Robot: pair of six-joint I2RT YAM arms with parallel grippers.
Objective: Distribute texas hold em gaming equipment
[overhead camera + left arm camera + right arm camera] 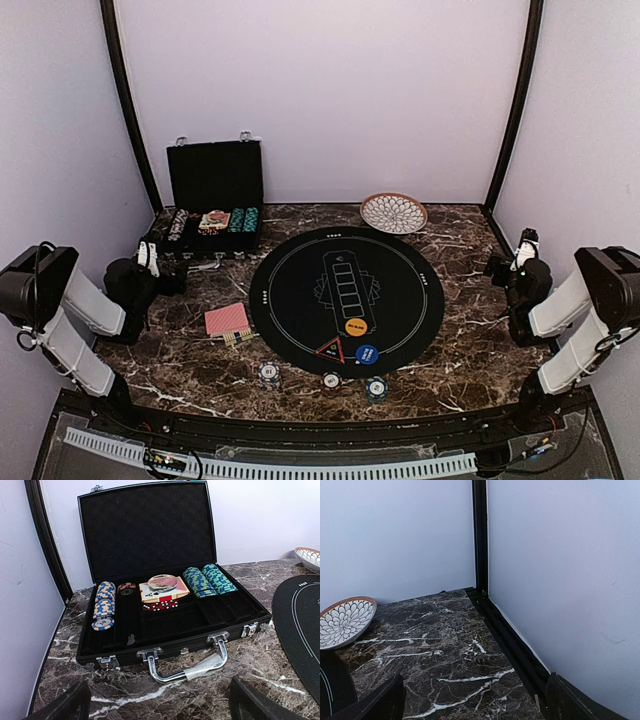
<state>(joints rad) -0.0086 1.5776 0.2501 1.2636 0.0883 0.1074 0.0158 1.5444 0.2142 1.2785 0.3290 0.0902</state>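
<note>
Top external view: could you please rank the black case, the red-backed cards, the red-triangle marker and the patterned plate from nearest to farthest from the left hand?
1. Black case, back left, just beyond the left hand.
2. Red-backed cards, on the marble left of the mat.
3. Red-triangle marker, at the mat's near edge.
4. Patterned plate, at the back, right of centre.

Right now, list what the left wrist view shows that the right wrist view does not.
Only the left wrist view: the open black case holding striped poker chips, playing cards and red dice. Only the right wrist view: the black corner post and the wall on the right. Both: the patterned plate, the marble table and an edge of the black mat.
</note>
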